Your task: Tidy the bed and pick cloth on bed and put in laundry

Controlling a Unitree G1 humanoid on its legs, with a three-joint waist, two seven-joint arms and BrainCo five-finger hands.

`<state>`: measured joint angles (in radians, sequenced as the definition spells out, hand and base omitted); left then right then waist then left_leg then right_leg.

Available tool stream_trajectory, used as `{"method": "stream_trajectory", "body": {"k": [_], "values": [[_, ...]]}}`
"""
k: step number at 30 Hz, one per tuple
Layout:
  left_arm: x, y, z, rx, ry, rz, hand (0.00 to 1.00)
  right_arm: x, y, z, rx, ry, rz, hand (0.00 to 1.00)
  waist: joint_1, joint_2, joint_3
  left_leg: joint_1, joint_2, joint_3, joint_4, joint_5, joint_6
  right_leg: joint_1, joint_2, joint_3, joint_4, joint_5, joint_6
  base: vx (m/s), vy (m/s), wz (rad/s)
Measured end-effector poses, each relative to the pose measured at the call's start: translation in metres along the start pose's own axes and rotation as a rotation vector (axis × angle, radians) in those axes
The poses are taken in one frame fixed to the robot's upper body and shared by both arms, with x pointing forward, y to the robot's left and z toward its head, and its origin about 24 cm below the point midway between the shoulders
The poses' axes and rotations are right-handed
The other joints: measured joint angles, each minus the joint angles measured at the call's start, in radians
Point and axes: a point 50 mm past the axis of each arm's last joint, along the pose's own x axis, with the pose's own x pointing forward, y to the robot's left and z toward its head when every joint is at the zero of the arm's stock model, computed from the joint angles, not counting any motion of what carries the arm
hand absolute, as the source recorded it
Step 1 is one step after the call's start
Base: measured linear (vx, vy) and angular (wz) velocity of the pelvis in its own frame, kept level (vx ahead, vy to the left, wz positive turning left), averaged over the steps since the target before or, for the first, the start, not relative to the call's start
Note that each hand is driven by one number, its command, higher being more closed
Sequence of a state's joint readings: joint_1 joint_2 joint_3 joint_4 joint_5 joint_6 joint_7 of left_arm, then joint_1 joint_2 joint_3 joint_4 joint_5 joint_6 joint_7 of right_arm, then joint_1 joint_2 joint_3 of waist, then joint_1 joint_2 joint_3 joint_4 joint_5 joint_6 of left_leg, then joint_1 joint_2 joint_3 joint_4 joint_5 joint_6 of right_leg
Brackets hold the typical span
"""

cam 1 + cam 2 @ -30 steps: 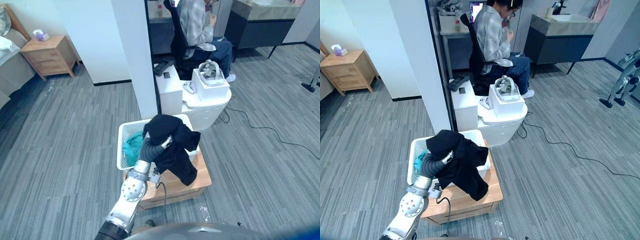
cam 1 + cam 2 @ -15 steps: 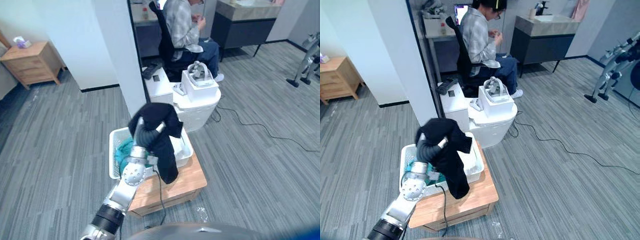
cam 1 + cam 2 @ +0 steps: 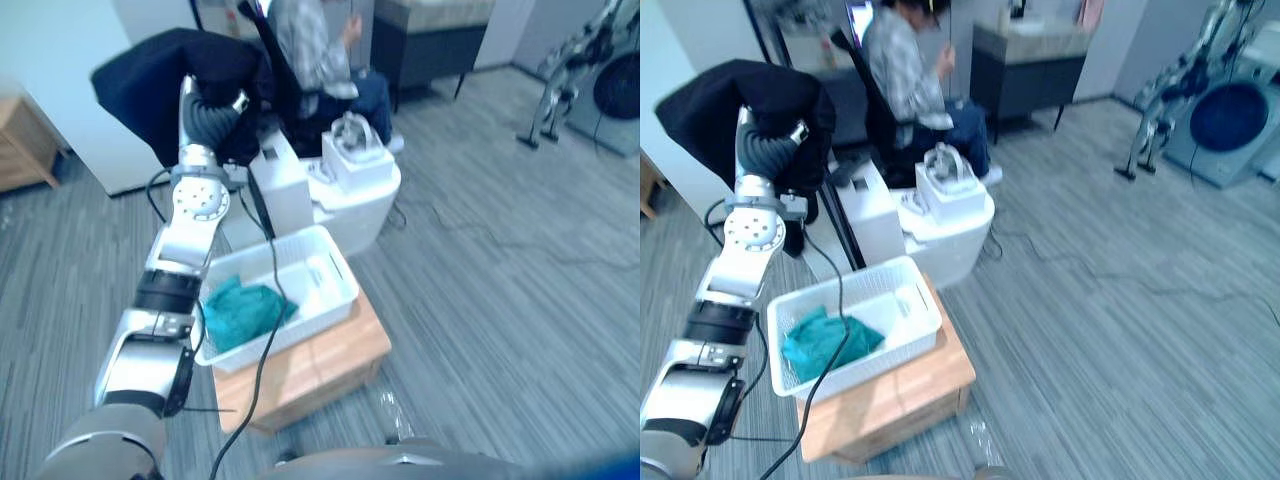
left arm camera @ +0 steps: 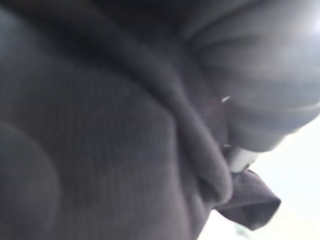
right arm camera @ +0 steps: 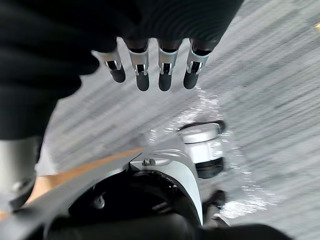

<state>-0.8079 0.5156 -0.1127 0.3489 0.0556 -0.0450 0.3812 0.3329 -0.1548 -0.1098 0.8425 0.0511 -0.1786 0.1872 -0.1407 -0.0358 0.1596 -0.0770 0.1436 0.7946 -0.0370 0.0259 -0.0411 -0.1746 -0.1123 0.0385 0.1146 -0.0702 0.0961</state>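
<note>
You have one black cloth (image 3: 150, 80) at the far left, up high and well above the basket, draped over your left hand (image 3: 210, 112). That hand's fingers are closed and grip the cloth; the left wrist view gives you dark fabric against the ribbed cover. Below and a little to the right stands one white laundry basket (image 3: 300, 325) on one low wooden table (image 3: 320, 365), and inside the basket, toward its left end, lies one teal cloth (image 3: 240, 310), crumpled. Further right, behind the basket, one headset (image 3: 350, 135) rests on a white box (image 3: 355, 165), with one person (image 3: 310, 50) seated just behind it. Your right hand (image 5: 165, 65) hangs over the grey floor (image 3: 500, 300), fingers straight and holding nothing.
</note>
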Motion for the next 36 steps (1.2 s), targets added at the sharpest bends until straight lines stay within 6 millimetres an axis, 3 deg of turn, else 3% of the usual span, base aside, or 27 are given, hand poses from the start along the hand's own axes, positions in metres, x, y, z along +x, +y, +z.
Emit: {"method": "stream_trajectory", "body": {"k": [1,2,4,6,9,14,21,22,31,36], "values": [[0.007,-0.001,0.004,0.001,-0.004,0.005,1.0,0.005,-0.003,0.015,0.002,-0.056,0.001,0.0,-0.002,0.014,0.043,-0.055,0.048,0.022,0.084,-0.006,0.008,-0.04,0.01,-0.006,-0.01,0.03,0.009,-0.18,-0.059,0.16],[0.01,-0.001,0.004,0.003,0.002,0.008,1.0,0.007,-0.004,0.023,-0.006,-0.081,0.001,0.0,-0.011,0.02,0.065,-0.072,0.065,0.035,0.09,0.013,0.005,-0.054,0.015,-0.012,-0.011,0.041,0.011,-0.13,-0.072,0.01],[0.017,-0.006,0.005,0.008,0.017,-0.003,1.0,0.013,0.004,0.043,-0.003,-0.171,0.017,0.0,-0.012,-0.013,0.15,-0.104,0.058,0.047,0.07,0.045,0.04,-0.095,0.018,-0.006,-0.015,0.091,0.008,-0.12,-0.012,-0.06],[0.014,-0.014,0.005,0.011,0.019,-0.042,1.0,0.013,0.011,0.046,0.0,-0.192,0.025,0.0,-0.008,-0.034,0.17,-0.146,0.058,0.046,0.075,0.051,0.049,-0.13,0.018,-0.001,-0.028,0.11,0.004,-0.04,0.008,0.03],[0.012,-0.02,0.005,0.014,0.018,-0.069,1.0,0.014,0.021,0.059,-0.005,-0.254,0.026,0.0,0.0,-0.038,0.229,-0.17,0.06,0.04,0.088,0.051,0.059,-0.14,0.016,0.008,-0.036,0.132,0.005,0.0,0.03,0.08],[0.013,-0.026,0.012,-0.033,0.008,-0.066,1.0,0.014,0.034,0.078,-0.045,-0.329,0.052,0.0,0.024,-0.036,0.263,-0.24,0.068,0.015,0.119,0.039,0.058,-0.189,0.014,0.011,-0.036,0.136,0.006,-0.02,0.009,0.07],[0.006,-0.034,0.006,-0.128,0.05,-0.094,1.0,0.015,0.034,0.099,-0.05,-0.381,0.013,0.0,0.028,-0.033,0.321,-0.299,0.066,-0.002,0.127,0.034,0.063,-0.233,0.008,0.002,-0.039,0.135,0.005,-0.04,-0.003,0.08],[0.001,-0.035,0.001,-0.133,0.07,-0.103,0.0,0.015,0.034,0.1,-0.049,-0.379,0.005,0.0,0.029,-0.033,0.327,-0.301,0.066,-0.002,0.127,0.036,0.065,-0.235,0.008,0.002,-0.039,0.135,0.005,0.0,0.0,0.0],[-0.03,-0.046,-0.036,-0.186,0.246,-0.168,0.0,0.018,0.033,0.112,-0.085,-0.378,0.01,0.0,0.05,-0.029,0.34,-0.324,0.064,-0.009,0.129,0.044,0.078,-0.254,0.008,-0.003,-0.039,0.131,0.0,0.0,0.0,0.0],[-0.03,-0.044,-0.035,-0.199,0.236,-0.153,0.0,0.017,0.033,0.117,-0.075,-0.395,0.011,0.0,0.055,-0.028,0.341,-0.314,0.062,-0.01,0.128,0.045,0.078,-0.244,0.006,-0.007,-0.036,0.13,-0.001,0.0,0.0,0.0]]}}
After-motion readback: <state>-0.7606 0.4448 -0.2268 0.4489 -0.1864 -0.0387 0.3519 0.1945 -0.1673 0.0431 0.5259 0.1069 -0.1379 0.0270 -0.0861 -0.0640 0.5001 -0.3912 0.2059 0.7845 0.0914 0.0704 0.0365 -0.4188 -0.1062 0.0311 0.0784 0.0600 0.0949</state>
